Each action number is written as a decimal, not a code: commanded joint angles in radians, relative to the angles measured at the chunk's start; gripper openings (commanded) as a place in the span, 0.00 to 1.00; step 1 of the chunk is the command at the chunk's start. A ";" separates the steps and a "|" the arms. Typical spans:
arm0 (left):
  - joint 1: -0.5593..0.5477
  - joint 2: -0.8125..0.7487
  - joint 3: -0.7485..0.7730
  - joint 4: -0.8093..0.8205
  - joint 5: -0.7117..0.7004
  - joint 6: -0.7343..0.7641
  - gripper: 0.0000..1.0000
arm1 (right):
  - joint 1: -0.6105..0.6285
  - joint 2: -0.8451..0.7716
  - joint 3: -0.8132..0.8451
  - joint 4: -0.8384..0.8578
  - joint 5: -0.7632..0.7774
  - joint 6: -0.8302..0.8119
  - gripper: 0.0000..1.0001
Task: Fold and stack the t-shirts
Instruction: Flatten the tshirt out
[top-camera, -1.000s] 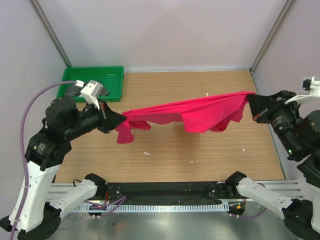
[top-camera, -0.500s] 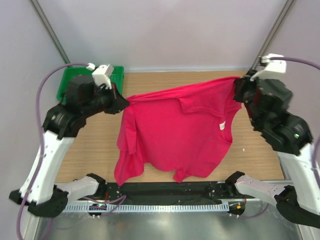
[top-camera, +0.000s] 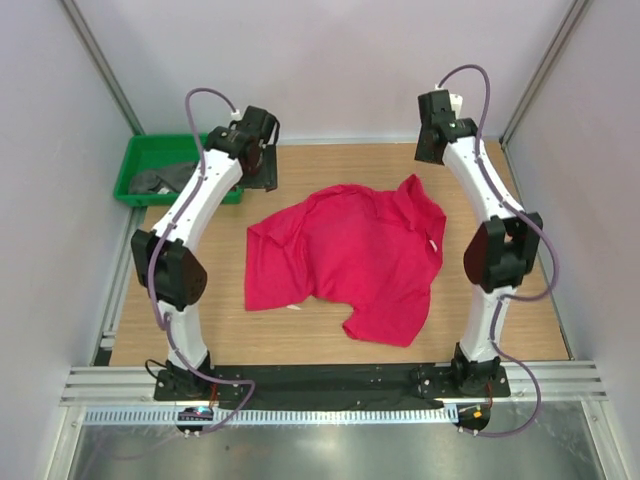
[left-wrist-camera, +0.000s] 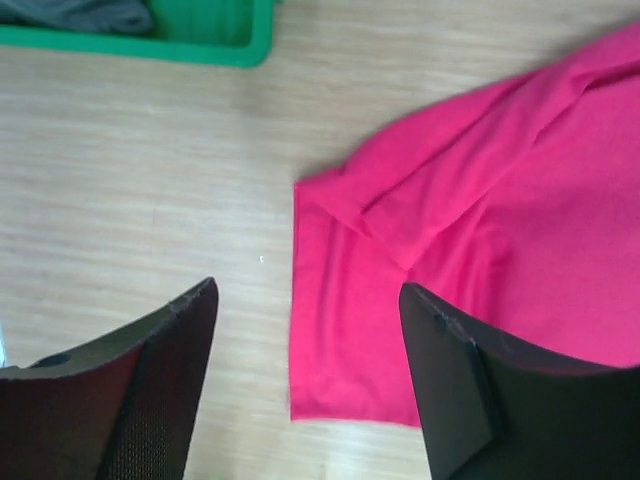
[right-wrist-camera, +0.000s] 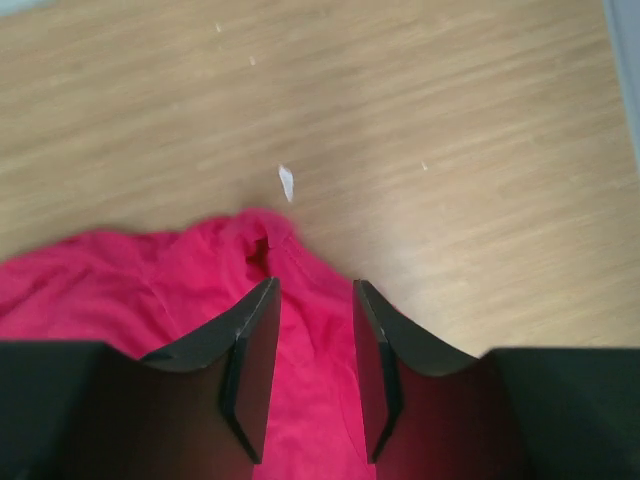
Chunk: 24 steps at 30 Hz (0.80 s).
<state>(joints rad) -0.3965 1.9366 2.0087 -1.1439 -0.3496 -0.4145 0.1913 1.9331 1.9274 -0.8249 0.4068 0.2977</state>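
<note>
The crimson-red t-shirt (top-camera: 345, 255) lies spread out, a little rumpled, in the middle of the wooden table. The dark grey t-shirt (top-camera: 160, 180) lies crumpled in the green tray. My left gripper (top-camera: 264, 172) hangs over the table's far left, beyond the red shirt's sleeve. In the left wrist view its jaws (left-wrist-camera: 307, 290) stand wide open above that sleeve (left-wrist-camera: 350, 330), holding nothing. My right gripper (top-camera: 433, 150) is at the far right, past the shirt's upper corner. Its jaws (right-wrist-camera: 314, 285) are parted over the red cloth (right-wrist-camera: 150, 290), which lies loose on the table.
The green tray (top-camera: 228, 145) stands at the far left corner, close to my left gripper, and shows as a green rim (left-wrist-camera: 230, 45) in the left wrist view. Both arms stretch from the near edge along the shirt's sides. Grey walls close the table on three sides.
Both grippers have let go of the red t-shirt, which had hung stretched between them and now lies on the table. Both arms have reached out to the far side.
</note>
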 joint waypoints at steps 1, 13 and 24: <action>-0.004 -0.268 -0.237 -0.009 0.002 -0.038 0.74 | -0.044 0.065 0.216 -0.188 -0.113 0.006 0.46; 0.034 -0.936 -1.198 0.384 0.431 -0.503 0.46 | 0.163 -0.604 -0.827 0.036 -0.450 0.219 0.49; 0.122 -0.846 -1.358 0.495 0.422 -0.590 0.44 | 0.183 -0.910 -1.157 0.001 -0.447 0.411 0.52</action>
<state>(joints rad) -0.2943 1.0626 0.6674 -0.7319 0.0658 -0.9577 0.3756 1.0256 0.7666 -0.8398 -0.0536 0.6491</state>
